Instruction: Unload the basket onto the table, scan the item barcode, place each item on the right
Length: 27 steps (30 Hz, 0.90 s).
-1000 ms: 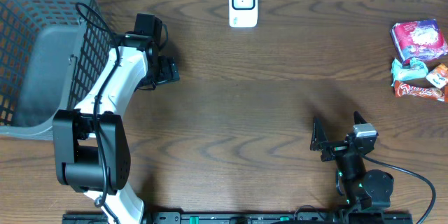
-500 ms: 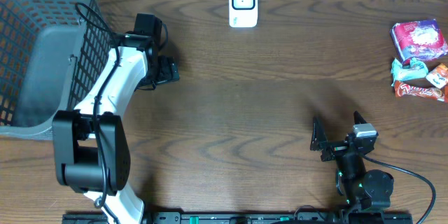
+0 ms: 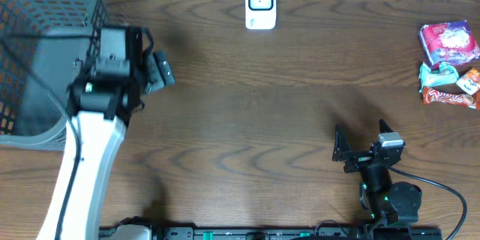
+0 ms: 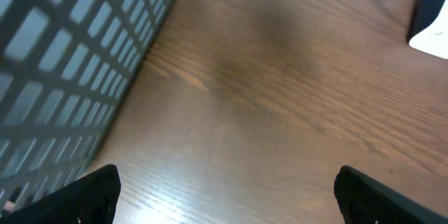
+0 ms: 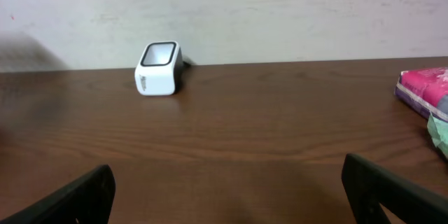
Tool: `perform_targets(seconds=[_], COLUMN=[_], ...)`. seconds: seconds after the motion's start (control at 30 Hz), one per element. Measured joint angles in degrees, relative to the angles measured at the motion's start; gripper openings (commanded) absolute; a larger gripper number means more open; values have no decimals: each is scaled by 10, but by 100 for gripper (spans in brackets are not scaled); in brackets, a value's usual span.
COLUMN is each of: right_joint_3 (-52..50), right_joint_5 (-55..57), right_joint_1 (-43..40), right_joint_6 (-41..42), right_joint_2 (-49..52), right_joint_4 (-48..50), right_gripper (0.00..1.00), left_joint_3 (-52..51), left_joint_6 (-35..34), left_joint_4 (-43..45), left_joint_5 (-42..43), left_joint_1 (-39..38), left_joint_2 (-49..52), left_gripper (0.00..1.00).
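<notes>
Mesh basket point(image 4: 63, 63), wood table point(image 4: 266, 119), tool point(image 4: 241, 197) spread wide

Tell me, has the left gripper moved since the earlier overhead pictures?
Yes. In the overhead view the left gripper has shifted left, further from the white scanner at the table's far edge and closer to the wire basket.

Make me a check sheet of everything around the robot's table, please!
Surface: dark brown wooden table.
Job's things: white scanner at the far edge; snack packets piled at the right edge.
Clutter: grey mesh basket at the far left.
Grippers: left gripper open beside the basket, holding nothing; right gripper open, facing the scanner, holding nothing.
Cables: black cable looping by the right arm's base.
Surroundings: pale wall behind the table.
</notes>
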Motion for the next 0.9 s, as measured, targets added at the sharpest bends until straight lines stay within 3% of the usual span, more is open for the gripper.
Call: perform_targets(seconds=[0.27,0.5,0.9], right_joint_3=[0,0,0], right_joint_5=[0,0,0], right_joint_1=[0,0,0], right_joint_6=[0,0,0], right_joint_2=[0,0,0], right_joint_4=[0,0,0], right_gripper=[99,99,99], left_joint_3=[-247,-431,-511], left_joint_6=[8,10,45], left_joint_4=[170,172,242], left_joint_5=[-6,-11,-12], left_joint_1=[0,1,1], left_joint_2=[-136,-284,-492], left_gripper=[98,98,98])
